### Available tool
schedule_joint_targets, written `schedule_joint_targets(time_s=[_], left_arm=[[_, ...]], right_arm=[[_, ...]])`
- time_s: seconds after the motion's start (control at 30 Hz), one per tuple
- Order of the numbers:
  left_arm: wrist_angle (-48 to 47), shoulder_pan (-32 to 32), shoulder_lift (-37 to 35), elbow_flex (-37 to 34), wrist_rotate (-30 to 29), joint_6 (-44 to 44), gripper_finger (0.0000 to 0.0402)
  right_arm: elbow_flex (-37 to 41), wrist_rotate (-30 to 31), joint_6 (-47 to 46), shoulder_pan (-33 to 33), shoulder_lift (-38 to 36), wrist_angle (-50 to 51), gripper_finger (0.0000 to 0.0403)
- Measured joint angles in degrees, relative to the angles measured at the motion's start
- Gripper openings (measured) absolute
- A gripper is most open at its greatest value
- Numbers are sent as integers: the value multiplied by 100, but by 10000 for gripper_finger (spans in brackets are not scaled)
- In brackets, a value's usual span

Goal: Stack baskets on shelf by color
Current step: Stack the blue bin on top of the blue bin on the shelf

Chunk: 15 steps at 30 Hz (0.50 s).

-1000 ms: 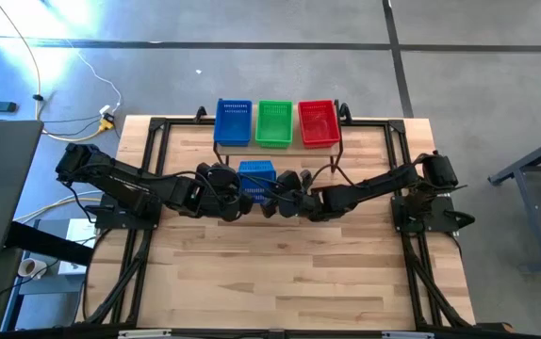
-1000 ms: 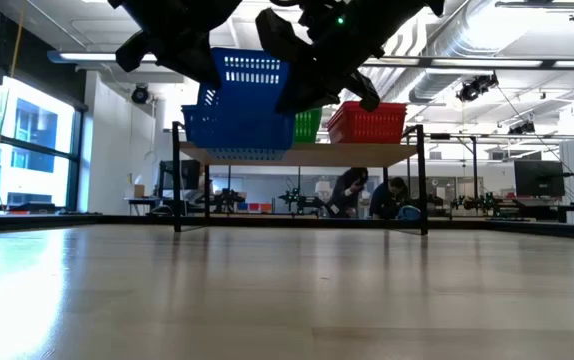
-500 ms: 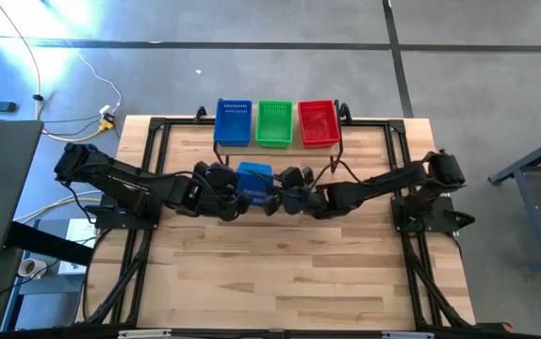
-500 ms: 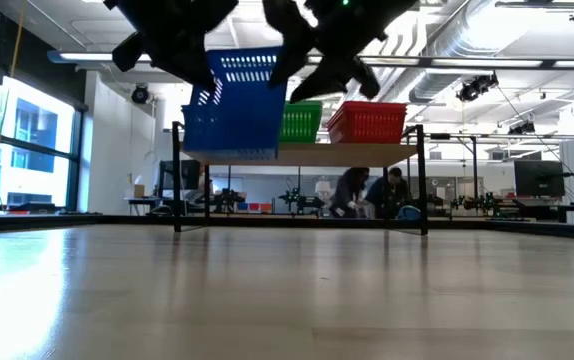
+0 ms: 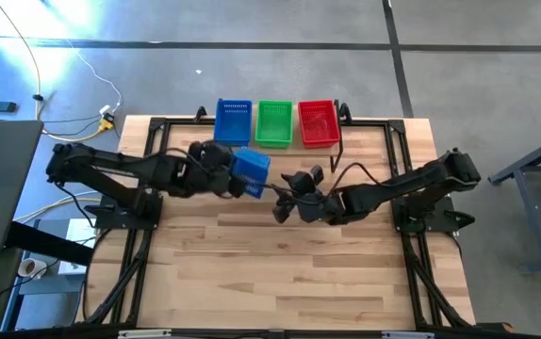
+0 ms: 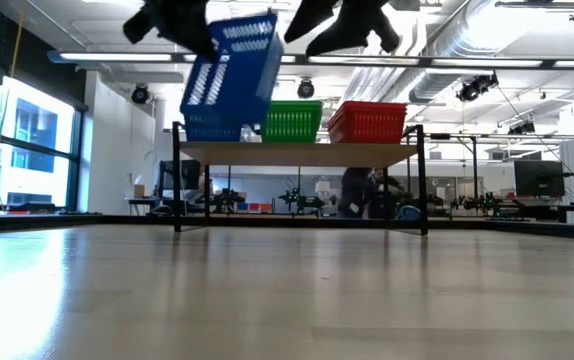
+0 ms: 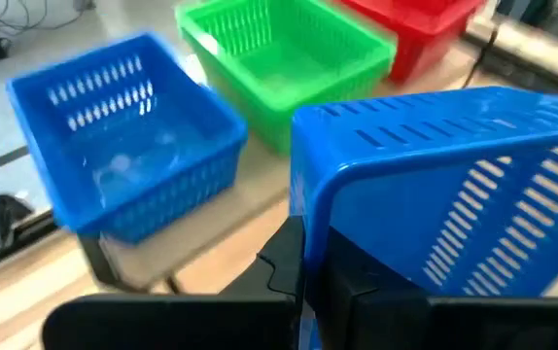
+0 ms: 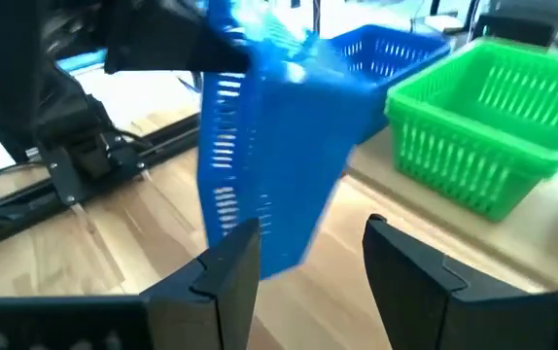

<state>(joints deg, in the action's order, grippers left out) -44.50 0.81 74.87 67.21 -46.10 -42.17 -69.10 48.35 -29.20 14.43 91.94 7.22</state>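
- Currently the tilted blue basket (image 5: pixel 251 169) hangs off the table, just before the shelf (image 6: pixel 297 153)'s blue-basket end; the low view shows it airborne.
- Left gripper (image 5: pixel 227 175) pinches its rim.
- Right gripper (image 5: pixel 294 193) spread, empty, nearby.

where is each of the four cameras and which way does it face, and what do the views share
High view: above the table, facing straight down; both arms show, left gripper holding a tilted blue basket, right gripper open.
Low view: at tabletop height, facing level toward the shelf; arms enter from above.
Left wrist view: on the left arm, facing the shelf baskets; its fingers clamp the held basket's rim.
Right wrist view: on the right arm, facing the held basket; its parted fingers show.
Shared: all four show the held blue basket and the green basket.
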Motion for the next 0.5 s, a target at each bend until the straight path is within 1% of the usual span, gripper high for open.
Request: schedule_joint_targets(time_s=[0.07, 0.2, 0.37, 0.5], left_arm=[[-51, -181, -98, 52, 87, 149, 0], [-78, -453, -319, 267, 453, 423, 0], [-80, -805, -572, 582, 654, 875, 0], [-71, -1166, -738, 901, 677, 1351, 0]], right_arm=[[0, 62, 201, 29, -63, 32, 167], [0, 116, 580, 51, -133, 111, 167], [2, 125, 1067, 6, -142, 160, 167], [2, 123, 1312, -117, -142, 356, 167]])
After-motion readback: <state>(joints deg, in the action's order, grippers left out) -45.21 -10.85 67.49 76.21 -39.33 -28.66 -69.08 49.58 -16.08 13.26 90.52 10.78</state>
